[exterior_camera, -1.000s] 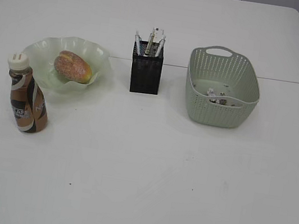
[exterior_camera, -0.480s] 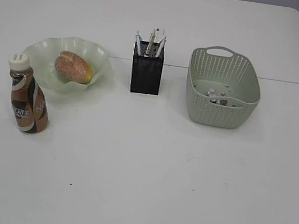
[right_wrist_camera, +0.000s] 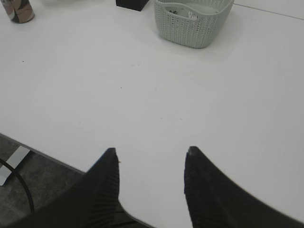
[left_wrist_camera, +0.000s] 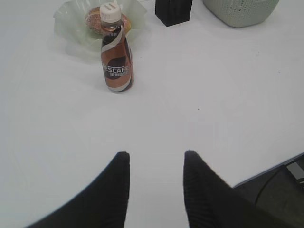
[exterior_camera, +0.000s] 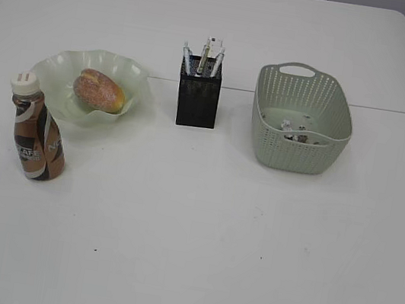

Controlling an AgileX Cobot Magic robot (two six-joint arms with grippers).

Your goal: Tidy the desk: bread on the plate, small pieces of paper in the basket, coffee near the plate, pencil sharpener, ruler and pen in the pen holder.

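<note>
The bread lies in the ruffled pale-green plate at the left of the desk. The coffee stands upright just in front of the plate. Pens stick up out of the black mesh pen holder; whether the ruler or the pencil sharpener is among them cannot be made out. Small pieces of paper lie inside the sage-green basket. My left gripper hangs open over bare desk, well short of the coffee. Also open and holding nothing, my right gripper hovers near the desk's front edge, far from the basket.
A thin seam crosses the desk behind the basket. The desk's front edge shows in the right wrist view, with floor and a cable below it. Neither arm shows in the exterior view.
</note>
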